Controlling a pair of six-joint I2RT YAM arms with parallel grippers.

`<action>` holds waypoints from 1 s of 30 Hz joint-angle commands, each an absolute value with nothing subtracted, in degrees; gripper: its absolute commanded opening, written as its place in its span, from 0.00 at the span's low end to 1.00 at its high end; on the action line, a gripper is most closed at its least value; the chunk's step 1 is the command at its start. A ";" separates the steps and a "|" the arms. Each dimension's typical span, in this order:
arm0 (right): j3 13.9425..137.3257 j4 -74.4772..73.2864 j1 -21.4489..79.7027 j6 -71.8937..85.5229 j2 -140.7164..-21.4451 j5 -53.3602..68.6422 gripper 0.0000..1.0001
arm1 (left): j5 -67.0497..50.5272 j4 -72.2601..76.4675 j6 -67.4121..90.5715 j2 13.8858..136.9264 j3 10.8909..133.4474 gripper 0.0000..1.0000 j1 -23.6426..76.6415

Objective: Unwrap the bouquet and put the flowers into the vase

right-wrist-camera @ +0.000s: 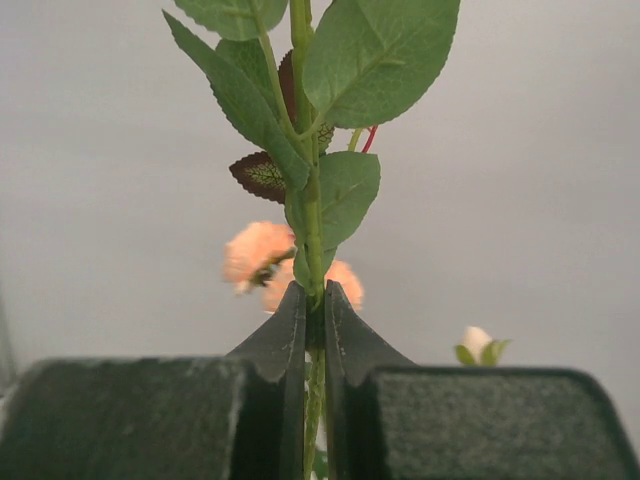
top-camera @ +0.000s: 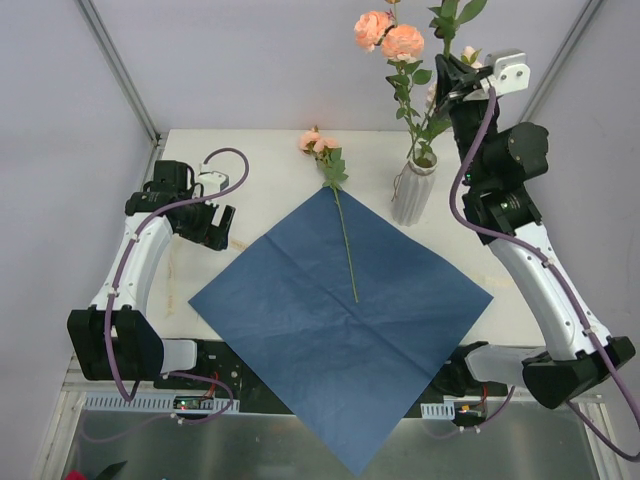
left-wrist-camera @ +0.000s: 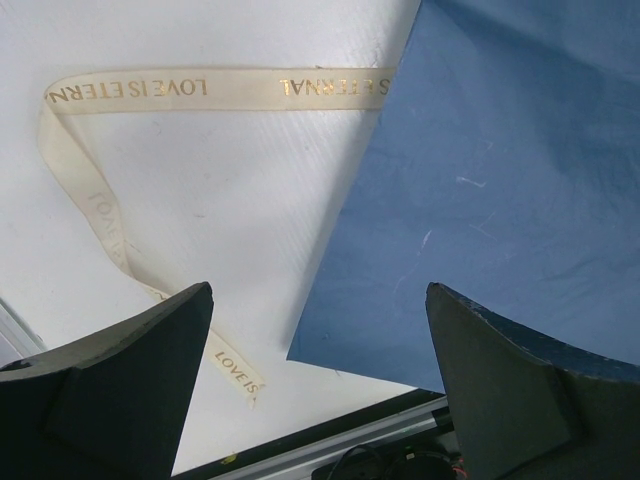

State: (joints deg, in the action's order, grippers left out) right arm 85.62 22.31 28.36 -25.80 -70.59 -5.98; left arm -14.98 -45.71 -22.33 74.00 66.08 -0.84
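Blue paper [top-camera: 340, 330] lies flat and open across the lower middle of the top view, its nearest corner hanging past the table [top-camera: 250, 160] edge, so the unwrapping looks done. At middle left your left claw [left-wrist-camera: 318, 292] hangs released, jaws wide. It holds nothing and sits over the paper's left corner and the cream ribbon [left-wrist-camera: 150, 88] that curls on bare tabletop.

One loose flower [top-camera: 343, 225] lies on the paper, its stem end toward you and its head just past the far corner. Further back, right of centre, the white vase [top-camera: 412, 195] stands upright just beside the paper's right edge, with two peach roses [top-camera: 388, 35] rising from it.

Highest and farthest, your right claw [right-wrist-camera: 314, 300] is clenched on a leafy stem [right-wrist-camera: 312, 230] above the vase; the stem seems to run down into the neck. To do this well, lower straight along the stem's line and let go only once it stands by itself — a sideways tug could tip the narrow vase. Room is tight at the upper right among the leaves and roses. The open space is over the paper, where the last flower lies.
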 commanded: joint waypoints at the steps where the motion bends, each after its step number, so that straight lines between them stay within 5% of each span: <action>1: 84.38 29.00 23.57 -29.01 -73.21 -11.07 0.01 | -16.35 -45.97 -21.36 75.06 68.90 0.88 -1.32; 29: 73.30 39.31 17.67 -27.25 -80.42 -14.33 0.01 | -16.08 -45.97 -22.24 77.61 71.28 0.87 -1.23; 30: 72.69 38.33 17.93 -26.90 -79.72 -14.41 0.17 | -16.08 -45.97 -22.24 77.43 71.19 0.87 -1.23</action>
State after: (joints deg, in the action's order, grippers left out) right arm 73.21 36.62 17.82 -28.56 -81.52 -14.13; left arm -14.98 -45.67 -21.89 78.59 69.41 -0.84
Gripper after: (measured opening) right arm 0.051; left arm 0.876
